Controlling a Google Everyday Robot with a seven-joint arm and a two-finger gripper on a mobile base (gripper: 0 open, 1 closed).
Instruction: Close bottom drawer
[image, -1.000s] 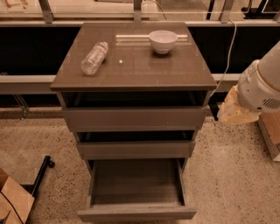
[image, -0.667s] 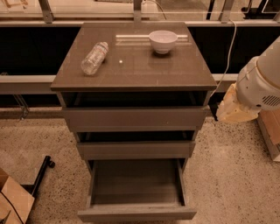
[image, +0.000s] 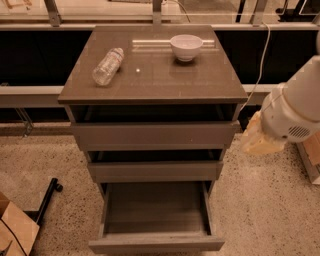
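The bottom drawer (image: 156, 243) of the grey-brown cabinet (image: 150, 82) is pulled far out, and its box is empty inside. The middle drawer (image: 155, 171) and the top drawer (image: 152, 135) each stand a little way out. My gripper (image: 257, 137) shows as a pale yellowish shape at the end of the white arm (image: 295, 110). It hangs to the right of the cabinet at about the height of the top drawer, apart from all drawers and well above the bottom one.
A clear plastic bottle (image: 107, 66) lies on the cabinet top, and a white bowl (image: 186, 47) stands at its back. A cardboard box (image: 17, 227) and a black stand leg (image: 47, 197) are on the floor at the left. A wooden crate (image: 310, 155) sits at the right edge.
The arm and gripper have moved down and slightly left, toward the cabinet's right side. The drawers have not moved.
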